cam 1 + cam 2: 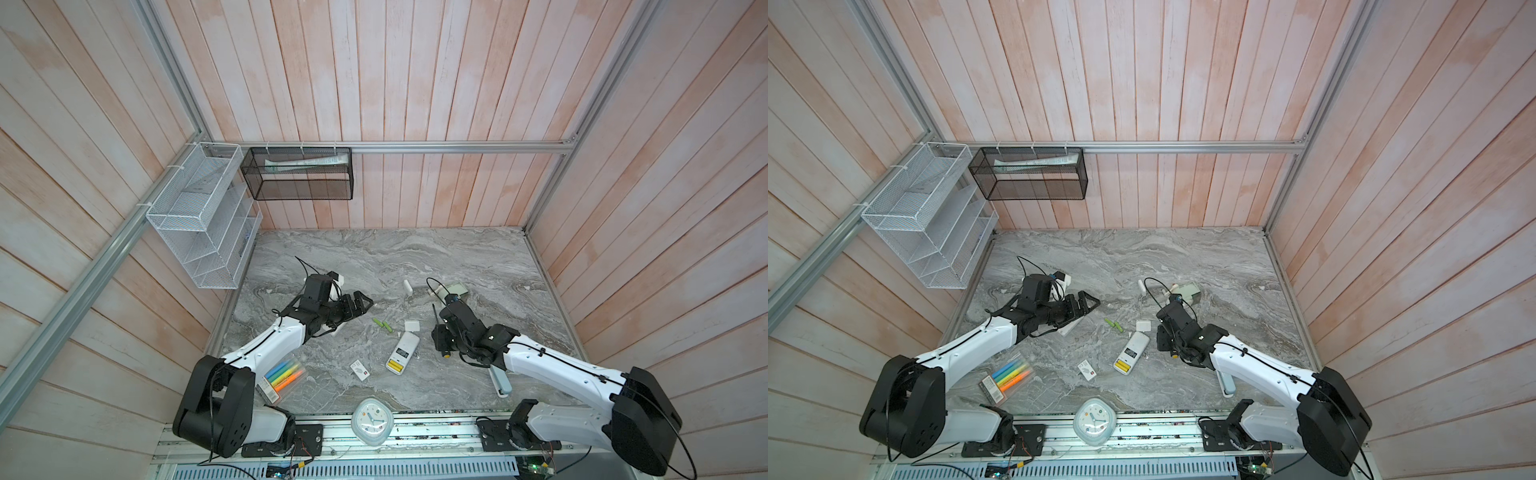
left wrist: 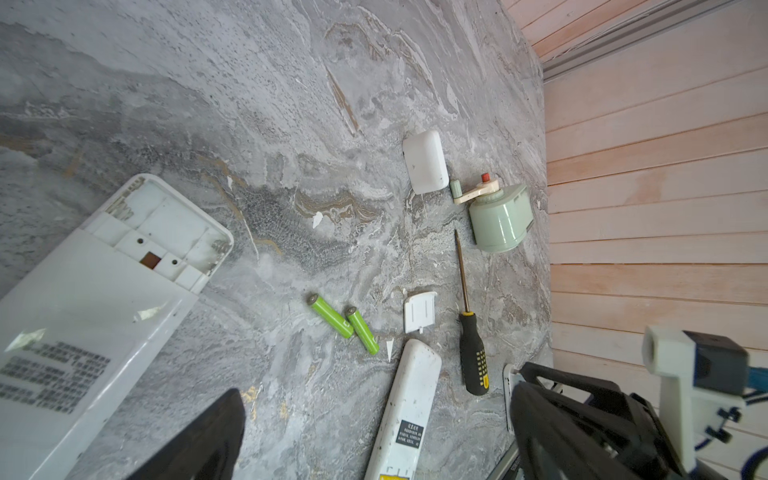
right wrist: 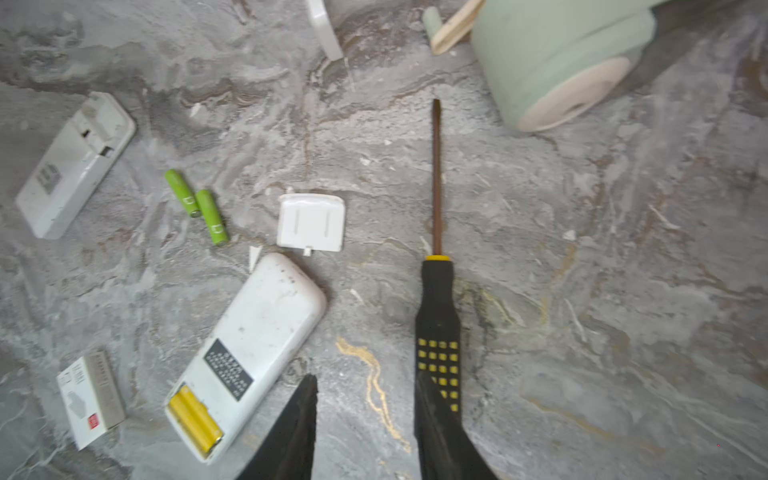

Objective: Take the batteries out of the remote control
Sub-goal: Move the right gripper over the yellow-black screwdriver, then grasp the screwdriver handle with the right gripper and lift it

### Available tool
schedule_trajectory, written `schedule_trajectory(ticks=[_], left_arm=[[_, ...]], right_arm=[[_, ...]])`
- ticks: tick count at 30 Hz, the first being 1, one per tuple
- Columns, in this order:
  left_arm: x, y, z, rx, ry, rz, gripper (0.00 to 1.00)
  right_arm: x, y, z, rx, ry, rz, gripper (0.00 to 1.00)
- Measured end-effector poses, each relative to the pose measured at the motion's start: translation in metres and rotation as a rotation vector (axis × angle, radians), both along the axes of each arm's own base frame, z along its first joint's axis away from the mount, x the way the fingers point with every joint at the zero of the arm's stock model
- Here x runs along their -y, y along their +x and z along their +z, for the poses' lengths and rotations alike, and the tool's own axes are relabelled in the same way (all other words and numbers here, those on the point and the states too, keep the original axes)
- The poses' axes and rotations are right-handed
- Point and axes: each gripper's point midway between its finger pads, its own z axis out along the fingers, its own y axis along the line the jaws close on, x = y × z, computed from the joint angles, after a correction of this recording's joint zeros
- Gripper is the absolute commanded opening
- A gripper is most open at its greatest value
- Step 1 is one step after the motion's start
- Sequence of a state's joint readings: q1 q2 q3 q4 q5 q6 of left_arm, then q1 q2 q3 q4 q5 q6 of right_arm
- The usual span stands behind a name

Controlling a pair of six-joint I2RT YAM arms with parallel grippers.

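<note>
A white remote control (image 1: 402, 353) lies back up near mid-table, with two yellow batteries (image 3: 195, 419) in its uncovered compartment. Two lime green batteries (image 1: 383, 325) lie loose on the marble beyond it, and its white cover (image 3: 311, 222) rests by its far end. A larger white remote (image 2: 83, 299) with an empty compartment lies under my left arm. My left gripper (image 1: 361, 301) hovers wide open, holding nothing. My right gripper (image 3: 370, 399) is low over the table, open, with bare marble between its fingers. The black-and-yellow screwdriver (image 3: 437, 316) lies alongside one finger.
A pale green crank sharpener (image 1: 455, 289) and another white cover (image 1: 407, 286) sit further back. Near the front are a highlighter pack (image 1: 282, 376), a small card box (image 1: 359, 370), a stapler (image 1: 498, 380) and a clock (image 1: 372, 419). Mesh racks (image 1: 199, 216) hang on the walls.
</note>
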State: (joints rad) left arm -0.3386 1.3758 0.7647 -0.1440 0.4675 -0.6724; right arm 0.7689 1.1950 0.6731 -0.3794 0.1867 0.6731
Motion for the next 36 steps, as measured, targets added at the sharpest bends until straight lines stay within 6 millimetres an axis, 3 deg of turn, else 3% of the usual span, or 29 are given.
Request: schedule_trajectory(ticks=[4,7,22,36], left_arm=[[0.001,0.000,0.001,0.004,-0.007,-0.006,1.00],[0.003,0.000,0.003,0.007,-0.014,-0.011,1.00],[0.009,0.007,-0.002,-0.002,-0.023,-0.028,1.00],[0.017,0.011,0.003,0.009,-0.042,-0.050,1.00]], right_arm=[[0.024,-0.002,-0.018,-0.024,-0.045,-0.060,0.40],[0.030,-0.002,-0.025,-0.030,-0.050,-0.074,0.40],[0.017,0.005,-0.055,-0.068,-0.037,-0.050,0.37],[0.007,0.006,-0.061,-0.067,-0.041,0.033,0.04]])
